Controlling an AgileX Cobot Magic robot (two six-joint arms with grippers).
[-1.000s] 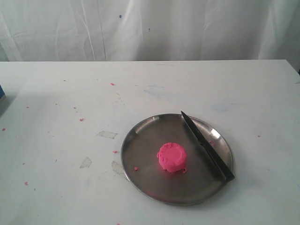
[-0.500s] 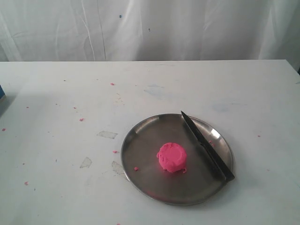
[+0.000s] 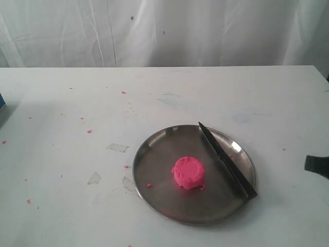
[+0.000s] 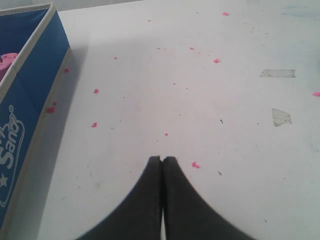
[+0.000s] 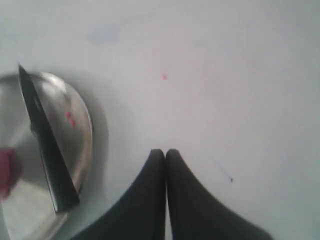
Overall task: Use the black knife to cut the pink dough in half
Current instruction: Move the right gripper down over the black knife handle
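Observation:
The pink dough (image 3: 188, 173) is a round puck in the middle of the steel plate (image 3: 154, 185). The black knife (image 3: 226, 160) lies across the plate's right side, its tip toward the back and its handle end over the front right rim. My right gripper (image 3: 314, 164) shows at the exterior view's right edge, well right of the plate. It is shut and empty (image 5: 165, 152), with the knife (image 5: 45, 142) and plate (image 5: 82, 125) off to its side. My left gripper (image 4: 162, 159) is shut over bare table and does not show in the exterior view.
A blue box (image 4: 25, 115) with white lettering stands beside the left gripper; its corner (image 3: 2, 100) peeks in at the exterior view's left edge. Small pink crumbs (image 3: 89, 131) and clear tape scraps (image 3: 118, 147) dot the white table. A white curtain hangs behind.
The right gripper has come into the exterior view at its right edge. The dough, knife and plate have not moved.

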